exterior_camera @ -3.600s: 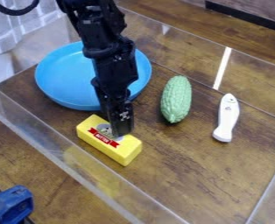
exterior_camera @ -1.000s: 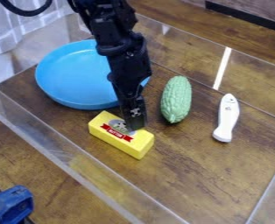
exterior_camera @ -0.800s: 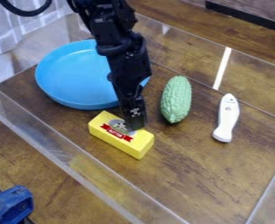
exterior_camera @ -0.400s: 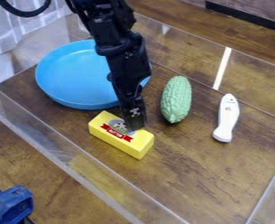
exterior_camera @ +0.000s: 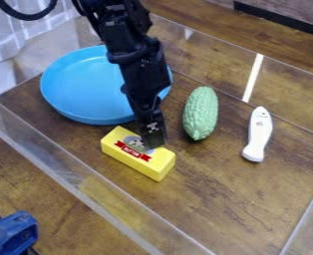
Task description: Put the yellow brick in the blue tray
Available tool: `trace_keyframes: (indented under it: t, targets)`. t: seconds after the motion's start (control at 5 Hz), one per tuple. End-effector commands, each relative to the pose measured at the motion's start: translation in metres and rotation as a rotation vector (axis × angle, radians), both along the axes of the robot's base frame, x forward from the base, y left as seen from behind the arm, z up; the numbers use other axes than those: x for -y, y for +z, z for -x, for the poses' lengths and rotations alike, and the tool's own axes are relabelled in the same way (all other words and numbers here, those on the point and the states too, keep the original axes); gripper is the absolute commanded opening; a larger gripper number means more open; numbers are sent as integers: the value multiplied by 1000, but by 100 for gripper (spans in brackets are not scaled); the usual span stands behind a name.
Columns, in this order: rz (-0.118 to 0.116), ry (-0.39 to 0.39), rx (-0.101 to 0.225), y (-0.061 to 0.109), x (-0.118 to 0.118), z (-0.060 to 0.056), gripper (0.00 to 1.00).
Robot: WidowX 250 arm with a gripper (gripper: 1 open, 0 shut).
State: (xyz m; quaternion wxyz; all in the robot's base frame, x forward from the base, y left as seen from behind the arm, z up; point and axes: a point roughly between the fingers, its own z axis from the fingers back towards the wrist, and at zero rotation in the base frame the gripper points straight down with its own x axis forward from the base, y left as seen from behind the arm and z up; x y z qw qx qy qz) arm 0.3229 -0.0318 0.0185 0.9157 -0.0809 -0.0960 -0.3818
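The yellow brick [exterior_camera: 136, 154], with a red label on top, lies on the wooden table just in front of the blue tray [exterior_camera: 66, 72]. My gripper [exterior_camera: 149, 137] points down at the brick's far right end, with its dark fingertips at the brick's top. The jaws look open, and nothing is lifted. The brick rests flat on the table. Whether the fingers touch it I cannot tell. The arm hides part of the tray's right rim.
A green bumpy gourd [exterior_camera: 198, 113] lies right of the gripper, close to it. A white handle-shaped object [exterior_camera: 256, 134] lies further right. A clear plastic wall runs along the table's near left side. A blue object [exterior_camera: 6, 235] sits at the bottom left corner.
Since the oldest frame the gripper and the brick have both shifted a little right and toward the gourd. Over the last second nothing has moved.
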Motion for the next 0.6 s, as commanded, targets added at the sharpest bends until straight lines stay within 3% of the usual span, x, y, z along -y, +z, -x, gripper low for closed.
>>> trace_keyframes:
  t: [0.0, 0.4]
  targets:
    - [2, -77, -185, -49, 6, 39, 100]
    - [17, -88, -217, -47, 9, 45, 100]
